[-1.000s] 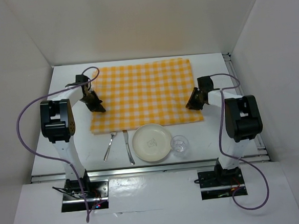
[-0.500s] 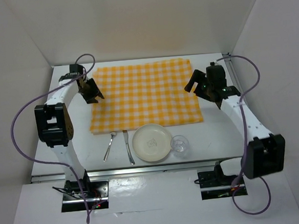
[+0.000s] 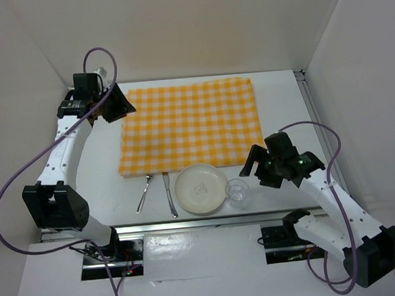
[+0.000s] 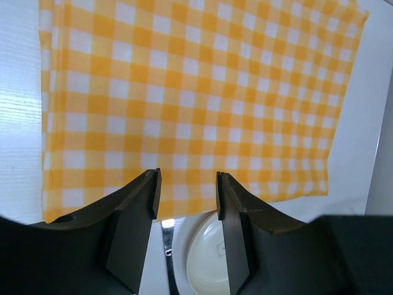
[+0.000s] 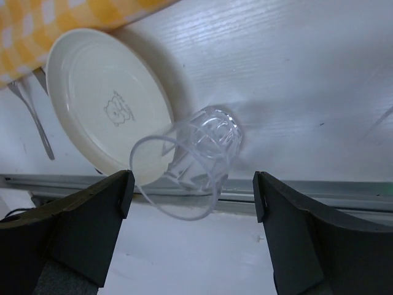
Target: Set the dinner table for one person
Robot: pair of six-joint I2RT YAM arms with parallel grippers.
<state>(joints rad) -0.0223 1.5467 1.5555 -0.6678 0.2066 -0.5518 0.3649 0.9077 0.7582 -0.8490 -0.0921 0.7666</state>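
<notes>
While my left gripper (image 4: 186,178) hangs released at the far left corner of the cloth (image 3: 189,125), my right gripper (image 3: 258,167) gapes wide just right of the glass (image 3: 238,191). Neither holds anything.

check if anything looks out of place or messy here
Nothing is spilled or broken. The plate, fork, knife and glass all sit bunched on the bare table at its near edge, off the checked cloth, and the fork lies slanted beside the straighter knife.
</notes>
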